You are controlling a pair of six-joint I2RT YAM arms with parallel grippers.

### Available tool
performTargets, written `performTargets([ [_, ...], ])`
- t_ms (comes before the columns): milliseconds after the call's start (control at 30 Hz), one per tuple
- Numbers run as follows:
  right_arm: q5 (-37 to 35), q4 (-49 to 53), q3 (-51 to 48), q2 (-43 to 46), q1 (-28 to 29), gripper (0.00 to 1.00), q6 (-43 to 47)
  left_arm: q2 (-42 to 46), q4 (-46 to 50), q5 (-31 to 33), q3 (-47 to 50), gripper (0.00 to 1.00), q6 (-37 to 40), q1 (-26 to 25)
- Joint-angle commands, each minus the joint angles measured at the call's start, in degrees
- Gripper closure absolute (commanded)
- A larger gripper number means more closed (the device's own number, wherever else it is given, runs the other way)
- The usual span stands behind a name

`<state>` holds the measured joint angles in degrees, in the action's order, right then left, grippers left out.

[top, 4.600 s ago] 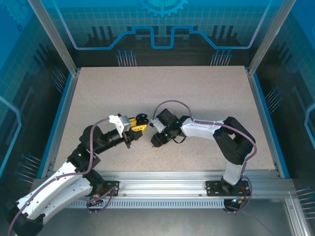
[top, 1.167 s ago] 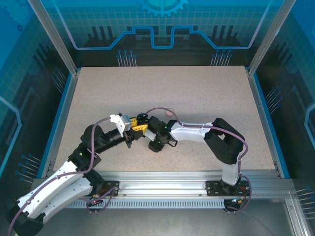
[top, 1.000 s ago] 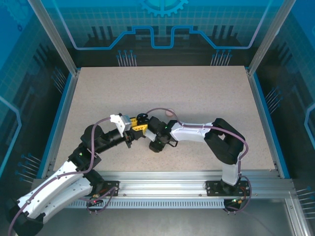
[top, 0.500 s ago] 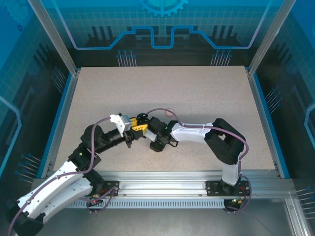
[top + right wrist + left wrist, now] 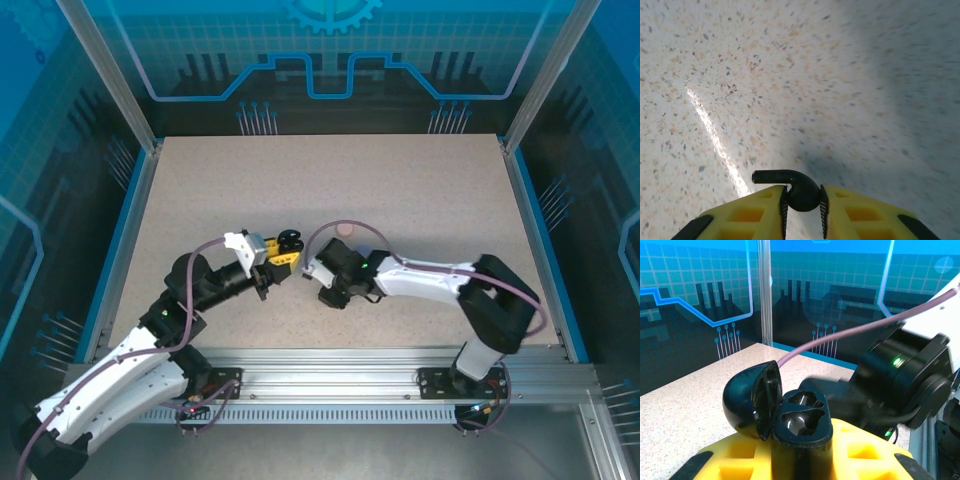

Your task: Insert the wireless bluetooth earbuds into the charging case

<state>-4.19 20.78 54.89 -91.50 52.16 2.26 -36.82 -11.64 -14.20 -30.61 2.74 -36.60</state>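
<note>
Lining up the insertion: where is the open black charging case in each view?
Top external: black charging case in the left end effector, table centre.
Left wrist: black charging case bottom centre, lid open leftward.
Right wrist: black earbud, bottom centre.
Shared landmark: speckled table.

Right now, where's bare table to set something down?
Bare: table far strip along the back wall, and the left margin by the blue rail. Crowded: near centre, where the left end effector holding the open charging case faces the right end effector gripping a black earbud.
</note>
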Motion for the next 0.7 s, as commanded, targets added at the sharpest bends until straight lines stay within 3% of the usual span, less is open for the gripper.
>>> performTargets([
  [0, -4.2, -2.5, -3.1, 8.5, -1.4, 0.73, 2.4, -1.6, -3.0, -0.2, 0.9, 0.97, -2.2, -0.3],
  [233, -14.0, -3.4, -7.2, 27.6, -1.6, 0.72, 9.8, -8.6, -8.5, -3.2, 1.2, 0.97, -5.8, -0.3],
  [333, -11.3, -3.2, -7.5, 32.8, -4.0, 0.68, 12.2, -12.3, -11.2, -4.4, 0.9, 0.98, -7.2, -0.3],
  [500, -1.8, 3.3, -5.7, 31.0, -11.8, 0.66, 5.3, -14.6, -13.5, -4.5, 0.8, 0.98, -8.2, -0.3],
  [667, 3.2, 9.9, -2.2, 23.9, -13.0, 0.60, -4.5, -13.1, -12.7, -3.3, 1.2, 0.98, -7.5, -0.3],
])
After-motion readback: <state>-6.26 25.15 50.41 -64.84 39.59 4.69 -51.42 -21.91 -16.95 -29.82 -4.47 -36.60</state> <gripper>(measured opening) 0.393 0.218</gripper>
